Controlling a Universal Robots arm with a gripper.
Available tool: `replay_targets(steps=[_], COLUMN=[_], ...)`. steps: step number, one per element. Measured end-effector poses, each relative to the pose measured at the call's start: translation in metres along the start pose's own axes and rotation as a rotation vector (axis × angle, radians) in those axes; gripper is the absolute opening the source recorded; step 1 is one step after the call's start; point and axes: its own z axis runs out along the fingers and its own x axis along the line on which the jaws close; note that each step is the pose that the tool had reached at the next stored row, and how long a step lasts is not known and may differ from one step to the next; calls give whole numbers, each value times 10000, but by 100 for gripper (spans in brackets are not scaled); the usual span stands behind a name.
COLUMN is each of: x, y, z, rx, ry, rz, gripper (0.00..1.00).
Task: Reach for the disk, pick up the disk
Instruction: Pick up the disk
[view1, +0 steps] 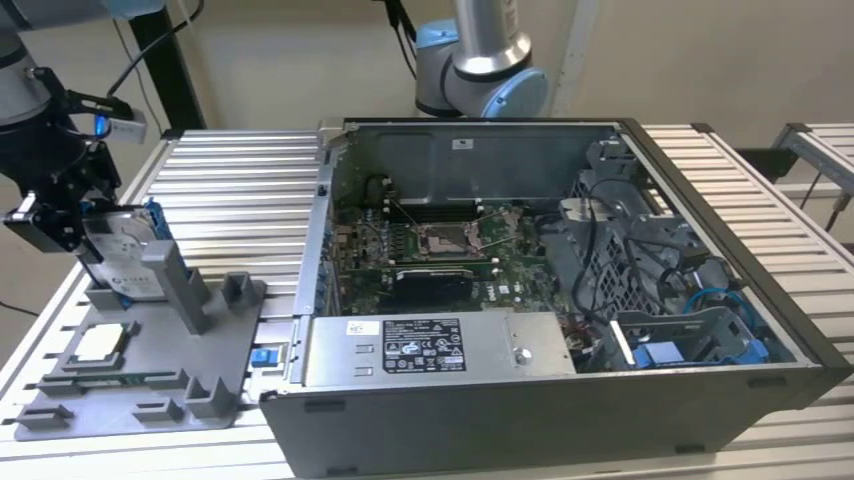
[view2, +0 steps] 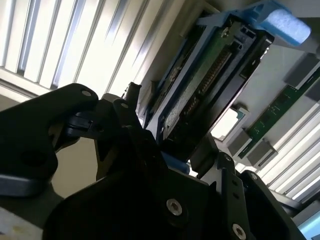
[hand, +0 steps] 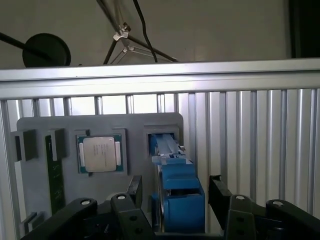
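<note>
The claw (hand: 175, 197) is seen spread open, one black jaw on each broad side of the disk (hand: 176, 175), and in the first wrist view a thin strip of light is left between each jaw and the blue bracket, so nothing is gripped. The disk is stood on edge directly between the jaws, its lower end seated in a slot of the grey fixture plate (hand: 135, 127); in the second wrist view its green circuit-board face and blue frame (view2: 200, 85) are shown running away from the claw. In the exterior view the white-labelled face of the disk (view1: 120, 255) is partly covered by a tall grey post (view1: 170, 280) of the fixture, which is set right against it on the side away from the claw, and a shorter post (view1: 240, 290) is placed a little further out. Just beside the claw, in a neighbouring recess of the same plate, a small square silver chip (hand: 100, 154) is laid flat, and beyond it a narrow green memory stick (hand: 54, 175) is held in a channel. The plate is carried by a slatted aluminium counter (view1: 240, 190). Well apart from the claw, toward the exterior view's right, an open computer case (view1: 534, 425) is laid on its side, with a motherboard (view1: 441, 240), a long grey metal box (view1: 427, 350) bearing a black-and-white sticker, and loose blue cables (view1: 727, 298) exposed inside. Behind the case the blue-and-grey base of a robot arm (view1: 478, 70) is mounted.
</note>
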Motion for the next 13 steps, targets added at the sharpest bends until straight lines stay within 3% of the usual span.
replay_targets(steps=[13], x=[1], y=[3], z=[20], rx=[0], ry=[0], rz=[0], gripper=[100])
